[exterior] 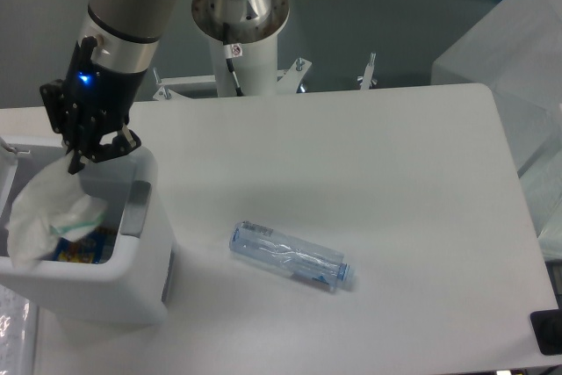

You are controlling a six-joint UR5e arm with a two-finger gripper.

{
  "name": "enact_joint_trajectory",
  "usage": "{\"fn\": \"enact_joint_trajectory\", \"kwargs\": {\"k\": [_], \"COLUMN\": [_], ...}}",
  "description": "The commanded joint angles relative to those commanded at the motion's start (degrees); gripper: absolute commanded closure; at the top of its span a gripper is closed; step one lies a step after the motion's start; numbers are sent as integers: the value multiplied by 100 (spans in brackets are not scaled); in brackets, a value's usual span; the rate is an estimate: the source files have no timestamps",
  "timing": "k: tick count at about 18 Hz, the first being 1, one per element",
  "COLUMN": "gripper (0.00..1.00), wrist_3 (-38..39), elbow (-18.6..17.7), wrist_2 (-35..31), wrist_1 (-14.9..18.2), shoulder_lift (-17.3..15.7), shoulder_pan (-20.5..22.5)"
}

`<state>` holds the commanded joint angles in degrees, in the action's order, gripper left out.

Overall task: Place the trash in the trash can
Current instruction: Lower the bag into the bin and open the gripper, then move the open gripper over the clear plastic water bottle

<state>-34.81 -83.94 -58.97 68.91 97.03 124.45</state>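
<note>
Gripper [92, 151], over the white trash can [132, 292] at the table's left, fingers pinched on a crumpled wrapper [48, 208] hanging into it; bottle [290, 256] on its side mid-table, well right of the gripper, long axis slanting down-right.

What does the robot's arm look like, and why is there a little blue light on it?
The arm is a fat silver-grey tube with a light blue cap at its joint. Its end effector is black and knobbly, with a small blue light glowing near the wrist. Behind stands a white post with a shiny metal ring. The picture doesn't show what the light is for.
</note>
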Motion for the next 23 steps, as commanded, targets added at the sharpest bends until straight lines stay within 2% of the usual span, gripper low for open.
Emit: {"fn": "enact_joint_trajectory", "kwargs": {"k": [5,7,13,16,18,21,23], "gripper": [4,1,0,0,0,0,0], "wrist_3": [36,79,1378,2143,2390,3004,3443], "elbow": [-44,-35,-96,-263,-456,-527,-519], "wrist_2": [-35,-44,-53,-53,-44,-122,-595], "wrist_1": [9,26,62,62,9,-70,-271], "shoulder_lift": [-35,-27,-62,0,17,131,368], "shoulder_pan": [17,122,1404,2002,2240,2382,2382]}}
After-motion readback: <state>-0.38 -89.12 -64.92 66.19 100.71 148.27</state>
